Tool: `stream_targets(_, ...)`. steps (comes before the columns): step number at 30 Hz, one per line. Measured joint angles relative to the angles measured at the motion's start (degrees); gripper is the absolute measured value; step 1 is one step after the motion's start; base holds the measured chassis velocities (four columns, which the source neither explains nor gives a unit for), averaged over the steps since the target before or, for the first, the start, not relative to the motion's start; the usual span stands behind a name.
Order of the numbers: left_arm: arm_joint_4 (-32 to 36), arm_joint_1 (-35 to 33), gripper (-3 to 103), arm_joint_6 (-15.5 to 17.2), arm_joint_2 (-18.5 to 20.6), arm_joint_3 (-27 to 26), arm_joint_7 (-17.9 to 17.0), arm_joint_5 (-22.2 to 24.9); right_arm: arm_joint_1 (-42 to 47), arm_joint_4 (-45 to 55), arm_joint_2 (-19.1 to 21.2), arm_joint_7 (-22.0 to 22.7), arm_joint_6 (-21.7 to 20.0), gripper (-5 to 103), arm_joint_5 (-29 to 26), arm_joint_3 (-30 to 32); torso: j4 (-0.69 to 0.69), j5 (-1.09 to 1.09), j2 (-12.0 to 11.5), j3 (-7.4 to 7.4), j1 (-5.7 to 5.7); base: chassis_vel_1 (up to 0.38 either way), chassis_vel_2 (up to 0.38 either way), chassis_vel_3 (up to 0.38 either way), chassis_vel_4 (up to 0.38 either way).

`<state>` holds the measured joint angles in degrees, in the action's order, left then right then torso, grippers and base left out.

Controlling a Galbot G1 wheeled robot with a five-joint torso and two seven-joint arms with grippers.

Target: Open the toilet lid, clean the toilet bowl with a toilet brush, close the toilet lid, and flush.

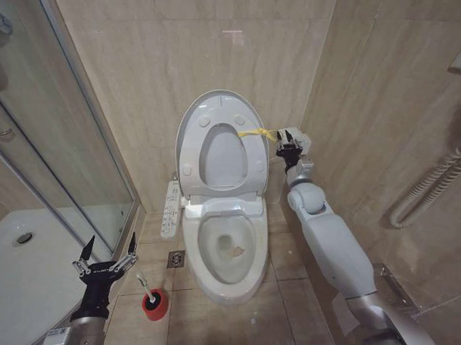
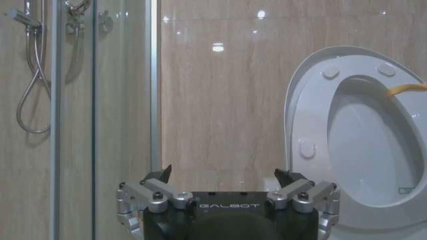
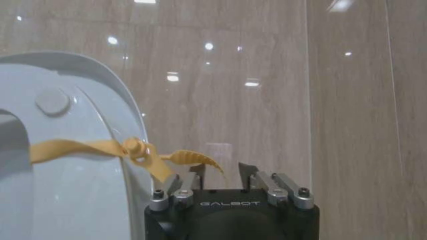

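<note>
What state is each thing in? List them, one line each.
toilet lid: raised, upright against the wall
toilet seat: raised with the lid
yellow cord: tied to the seat's edge, next to the right gripper
toilet bowl: uncovered
toilet brush: standing in its red holder on the floor
left gripper: open, empty, beside the brush
right gripper: open, at the cord

Big white glossy oval toilet lid (image 2: pixel 313 125) runs off the left wrist pic's edge, and the yellow cord loop (image 2: pixel 407 89) is cut there too. Small toilet brush w/ thin white stick handle (image 1: pixel 142 284): bristles buried inside its round red cup holder (image 1: pixel 154 305), can't see them.
</note>
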<state>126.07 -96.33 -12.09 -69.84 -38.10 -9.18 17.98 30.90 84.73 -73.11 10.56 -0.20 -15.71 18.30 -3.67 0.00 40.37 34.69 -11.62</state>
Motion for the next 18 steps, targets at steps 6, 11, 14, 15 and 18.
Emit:
stream_targets(6, 0.0, 0.0, 100, 0.0, 0.0, 0.0, 0.0, 0.0, 2.01, 3.05, 0.83, 0.09, -0.27, 47, -0.27, 0.0, 0.0, 0.0, 0.0, 0.0, 0.0, 0.0, 0.0, 0.0, 0.0)
stream_targets(11, 0.0, 0.0, 100, 0.0, 0.0, 0.0, 0.0, 0.0, 5.34, 7.1, 1.64, 0.19, -0.7, 73, -0.72, -0.02, 0.0, 0.0, 0.0, 0.0, 0.0, 0.0, 0.0, 0.0, 0.0)
stream_targets(14, 0.0, 0.0, 100, 0.0, 0.0, 0.0, 0.0, 0.0, 6.72, 8.7, 1.99, 0.31, -0.9, 73, -0.84, 0.33, 0.0, 0.0, 0.0, 0.0, 0.0, 0.0, 0.0, 0.0, 0.0)
stream_targets(15, 0.0, 0.0, 100, 0.0, 0.0, 0.0, 0.0, 0.0, 7.42, 9.48, 2.15, 0.41, -1.04, 73, -0.99, 0.54, 0.0, 0.0, 0.0, 0.0, 0.0, 0.0, 0.0, 0.0, 0.0)
stream_targets(18, 0.0, 0.0, 100, 0.0, 0.0, 0.0, 0.0, 0.0, 8.88, 11.23, 2.46, 0.78, -1.43, 98, -1.42, 0.85, 0.0, 0.0, 0.0, 0.0, 0.0, 0.0, 0.0, 0.0, 0.0)
